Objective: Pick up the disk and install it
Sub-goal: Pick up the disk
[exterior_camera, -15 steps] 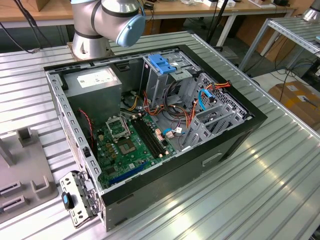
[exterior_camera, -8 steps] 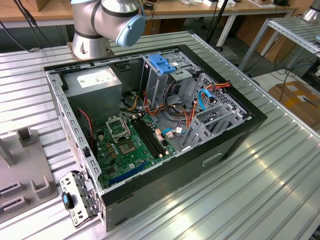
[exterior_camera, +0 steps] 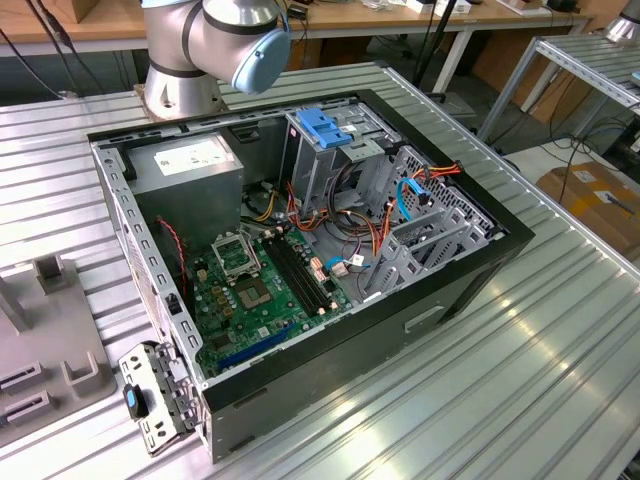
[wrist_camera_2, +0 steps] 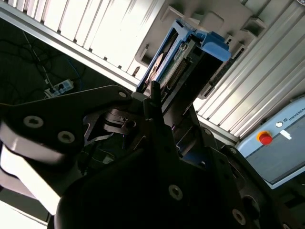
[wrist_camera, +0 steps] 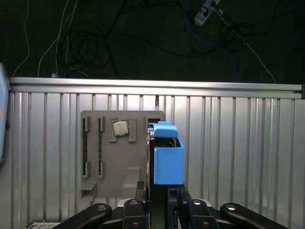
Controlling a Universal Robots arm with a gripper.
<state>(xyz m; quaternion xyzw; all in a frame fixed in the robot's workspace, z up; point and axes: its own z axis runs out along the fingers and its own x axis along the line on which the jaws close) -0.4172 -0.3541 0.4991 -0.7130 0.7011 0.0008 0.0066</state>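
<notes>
We judge pick-up is in hand: our gripper has its jaws clamped narrow on the disk, upright between them, with the grey fixture plate beyond. Installing calls for squaring it to the drive cage.

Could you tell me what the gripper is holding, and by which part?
The gripper holds the disk, clamped at the end nearest the wrist.

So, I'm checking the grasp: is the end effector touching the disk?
Touching. In the first wrist view the end effector clamps both sides of the disk, with no gap visible.
</notes>
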